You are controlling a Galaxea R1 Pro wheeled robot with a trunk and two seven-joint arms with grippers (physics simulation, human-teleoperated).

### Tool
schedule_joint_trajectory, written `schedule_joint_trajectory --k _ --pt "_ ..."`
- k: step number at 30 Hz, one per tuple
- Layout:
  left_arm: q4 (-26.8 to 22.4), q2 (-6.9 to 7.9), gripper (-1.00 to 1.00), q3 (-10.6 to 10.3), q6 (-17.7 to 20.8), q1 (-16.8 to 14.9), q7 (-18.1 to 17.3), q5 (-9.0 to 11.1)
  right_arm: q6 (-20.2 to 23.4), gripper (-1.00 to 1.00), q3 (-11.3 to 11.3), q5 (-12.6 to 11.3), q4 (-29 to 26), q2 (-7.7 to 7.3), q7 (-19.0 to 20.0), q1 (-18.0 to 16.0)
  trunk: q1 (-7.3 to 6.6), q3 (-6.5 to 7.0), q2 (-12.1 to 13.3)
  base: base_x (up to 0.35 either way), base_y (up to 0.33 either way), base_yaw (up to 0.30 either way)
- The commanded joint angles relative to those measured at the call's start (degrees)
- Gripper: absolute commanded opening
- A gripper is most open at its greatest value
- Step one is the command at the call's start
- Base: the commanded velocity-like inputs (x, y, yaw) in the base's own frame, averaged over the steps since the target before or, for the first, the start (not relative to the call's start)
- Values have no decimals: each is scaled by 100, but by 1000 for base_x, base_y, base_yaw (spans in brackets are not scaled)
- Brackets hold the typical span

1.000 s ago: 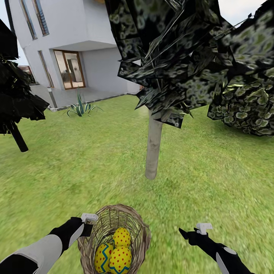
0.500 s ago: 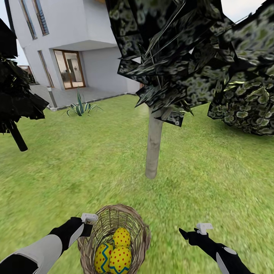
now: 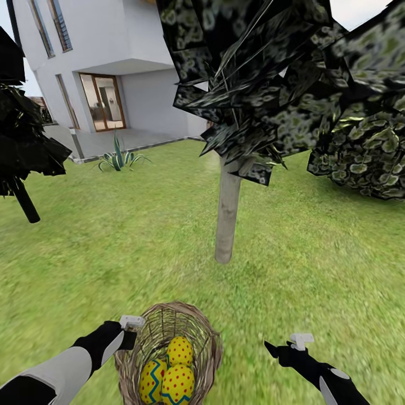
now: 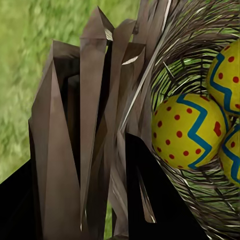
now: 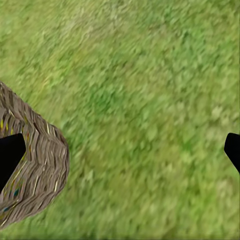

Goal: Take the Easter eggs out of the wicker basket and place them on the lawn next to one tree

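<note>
Mottled green lawn [image 3: 315, 264] under wicker basket [image 3: 205, 337] and tree [image 3: 227, 219].

Flat, even daylight; simulator render, soft textures.
No cast shadows under the tree [image 3: 227, 214] or wicker basket [image 3: 205, 332]; lawn [image 3: 315, 264] grass smeared and blurry, worst in the right wrist view; foliage blocky, dark; sky washed out pale.

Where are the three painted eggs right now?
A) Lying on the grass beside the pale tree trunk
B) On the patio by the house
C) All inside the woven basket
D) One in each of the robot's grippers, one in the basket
C: the head view shows all three Easter eggs sitting together inside the wicker basket, which the left gripper holds by its rim above the lawn, nearer the robot than the tree.
</note>
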Motion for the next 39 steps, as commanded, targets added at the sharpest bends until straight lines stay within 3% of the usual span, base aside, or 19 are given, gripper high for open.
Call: schedule_joint_trajectory --k 1,27,39 --pt "-2 6 -100 -31 29 -2 32 69 6 100 -41 39 -1 5 44 -5 1 -5 -4 238 0 0" --pt "10 16 -100 -31 26 -2 32 69 -108 100 -26 95 9 23 44 -3 1 -5 -4 331 0 0" --pt "10 16 -100 -31 26 -2 32 69 -117 100 -37 47 9 24 40 0 1 39 -4 335 0 -165"
